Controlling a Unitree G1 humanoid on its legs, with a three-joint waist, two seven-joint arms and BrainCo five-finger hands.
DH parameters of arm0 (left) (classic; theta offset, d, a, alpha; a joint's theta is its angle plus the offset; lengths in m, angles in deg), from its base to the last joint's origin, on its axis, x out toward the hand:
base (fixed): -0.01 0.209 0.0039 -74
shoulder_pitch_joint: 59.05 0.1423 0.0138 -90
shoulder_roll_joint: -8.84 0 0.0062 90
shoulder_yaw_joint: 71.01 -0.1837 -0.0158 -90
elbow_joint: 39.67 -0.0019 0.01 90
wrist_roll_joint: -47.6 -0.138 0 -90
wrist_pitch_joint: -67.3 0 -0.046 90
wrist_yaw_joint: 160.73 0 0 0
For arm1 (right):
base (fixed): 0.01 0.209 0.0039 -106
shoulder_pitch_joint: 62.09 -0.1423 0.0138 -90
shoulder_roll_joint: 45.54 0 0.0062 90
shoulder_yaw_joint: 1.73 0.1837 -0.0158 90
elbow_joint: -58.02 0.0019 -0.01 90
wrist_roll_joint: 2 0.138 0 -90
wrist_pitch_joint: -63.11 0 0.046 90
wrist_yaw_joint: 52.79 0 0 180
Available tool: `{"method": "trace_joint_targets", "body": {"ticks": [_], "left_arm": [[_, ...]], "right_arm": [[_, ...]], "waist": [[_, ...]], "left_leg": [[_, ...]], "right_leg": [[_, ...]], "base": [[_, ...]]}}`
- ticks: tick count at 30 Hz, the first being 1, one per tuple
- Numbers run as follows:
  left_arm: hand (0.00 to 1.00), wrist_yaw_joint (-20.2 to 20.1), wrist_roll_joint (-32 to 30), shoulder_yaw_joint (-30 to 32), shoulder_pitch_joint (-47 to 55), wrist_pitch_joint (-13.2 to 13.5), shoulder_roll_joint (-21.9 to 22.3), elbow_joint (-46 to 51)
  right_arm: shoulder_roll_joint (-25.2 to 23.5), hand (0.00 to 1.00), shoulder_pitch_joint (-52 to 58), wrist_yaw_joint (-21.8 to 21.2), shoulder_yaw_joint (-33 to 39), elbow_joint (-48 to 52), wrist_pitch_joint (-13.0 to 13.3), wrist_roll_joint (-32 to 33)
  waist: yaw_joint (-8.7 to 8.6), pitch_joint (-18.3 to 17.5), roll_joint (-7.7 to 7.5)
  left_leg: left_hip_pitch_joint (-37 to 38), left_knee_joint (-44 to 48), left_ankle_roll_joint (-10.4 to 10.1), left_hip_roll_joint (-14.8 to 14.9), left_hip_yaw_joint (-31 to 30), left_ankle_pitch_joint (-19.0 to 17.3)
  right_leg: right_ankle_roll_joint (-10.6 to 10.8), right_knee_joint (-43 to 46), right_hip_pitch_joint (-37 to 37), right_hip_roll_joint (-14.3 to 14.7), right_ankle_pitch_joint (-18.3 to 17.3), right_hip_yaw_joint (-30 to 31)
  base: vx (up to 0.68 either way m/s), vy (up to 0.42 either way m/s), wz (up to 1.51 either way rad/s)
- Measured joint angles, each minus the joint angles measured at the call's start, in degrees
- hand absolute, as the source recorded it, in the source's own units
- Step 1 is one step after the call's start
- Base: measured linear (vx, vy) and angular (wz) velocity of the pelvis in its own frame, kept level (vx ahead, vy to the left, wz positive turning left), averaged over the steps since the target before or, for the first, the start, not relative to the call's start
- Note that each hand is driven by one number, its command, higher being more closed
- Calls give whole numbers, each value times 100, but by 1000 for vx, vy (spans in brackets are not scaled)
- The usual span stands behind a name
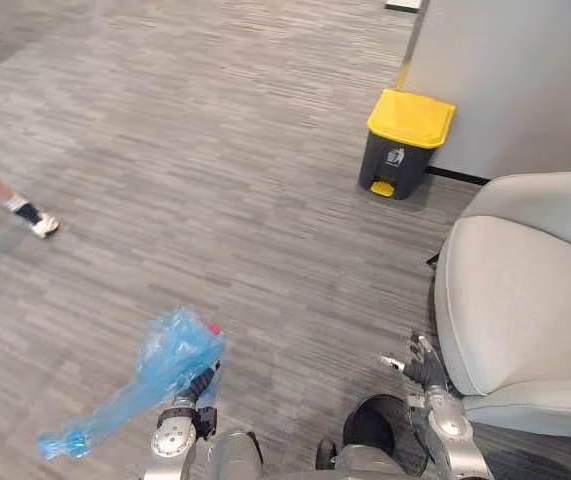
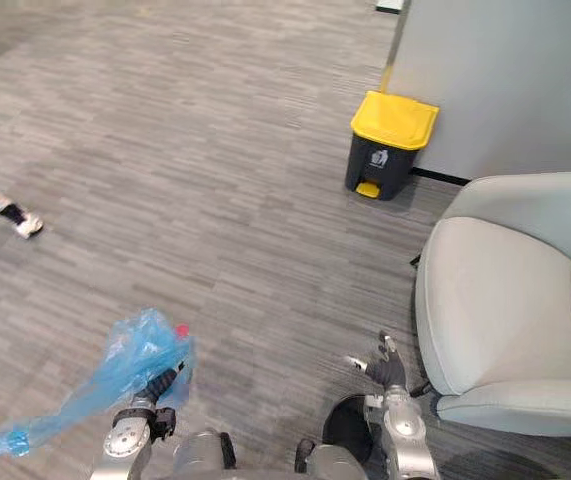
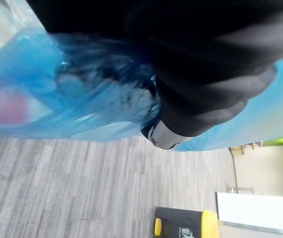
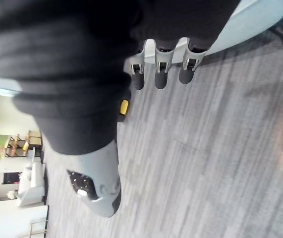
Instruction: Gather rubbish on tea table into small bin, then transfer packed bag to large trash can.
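Just beside the right hand (image 1: 420, 362), on its outer side, stands a pale grey armchair (image 1: 525, 290). Well ahead of both hands, against the wall, is the large trash can (image 1: 405, 145), dark, with its yellow lid down. Next in size is the blue bag (image 1: 155, 375). It is bunched in the left hand (image 1: 202, 384), whose fingers curl into the plastic, and its loose tail trails to that hand's outer side. The right hand holds nothing, its fingers loosely straight. A person's shoe (image 1: 43, 226) shows far beyond the left hand. Gathering and packing look done. What remains is carrying the bag across, raising the lid and dropping it in.
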Motion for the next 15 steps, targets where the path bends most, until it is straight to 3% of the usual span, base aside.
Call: {"method": "trace_joint_targets", "body": {"ticks": [3,4,5,6,9,12,13,14,15], "left_arm": [[100,-2,0,1,-68,-6,40,-151],[100,-1,0,0,-81,-8,119,-224],[100,0,0,-2,-65,-6,205,-252],[100,2,1,-1,-59,-21,265,-368],[100,-1,-2,-55,-134,-79,198,-421],[100,0,-2,-215,-131,-94,146,-421],[100,1,-1,-291,-32,-105,30,-423],[100,6,-1,-307,-6,-114,-8,-423],[100,13,-1,-336,10,-138,-49,-423]], "right_arm": [[-38,0,-17,11,33,-167,-60,-6],[-20,0,-25,16,44,-270,-93,-10],[39,0,-16,18,44,-320,-96,-13],[46,0,-59,14,21,-529,-117,-20],[-125,0,52,4,5,-539,-125,-69],[-151,0,80,0,4,-557,-125,-118],[-211,0,67,-7,-6,-584,-126,-142],[-229,0,67,-6,-6,-602,-126,-153],[-241,0,70,-8,-17,-629,-126,-199]], "waist": [[37,63,-77],[53,61,-57],[66,43,71],[83,28,145],[73,-103,-167],[51,-95,-176],[45,-99,-209],[40,-101,-214],[31,-97,-229]], "left_leg": [[-322,-1228,-60,-225,-244,83],[-332,-1897,-96,-323,-390,376],[-235,-2498,-112,-326,-540,774],[-166,-2502,-7,-329,-567,1491],[-43,-2489,162,-752,-267,1098],[294,-2536,259,-919,-55,828],[662,-2605,295,-960,146,636],[770,-2609,310,-961,188,568],[976,-2617,328,-953,255,436]], "right_leg": [[215,-106,253,-232,-120,274],[372,-119,348,-310,-214,392],[524,-123,382,-269,-307,477],[770,-92,484,-297,-493,680],[967,415,254,-799,-651,727],[1153,1660,-189,-991,-660,925],[1658,2897,-678,-1065,-473,1024],[1701,3242,-837,-1069,-448,993],[1586,3786,-1151,-1078,-504,856]], "base": [[302,245,-52],[305,298,-44],[355,444,-78],[289,392,-61],[289,316,-27],[282,217,-36],[235,92,-47],[291,67,-54],[304,2,-36]]}}
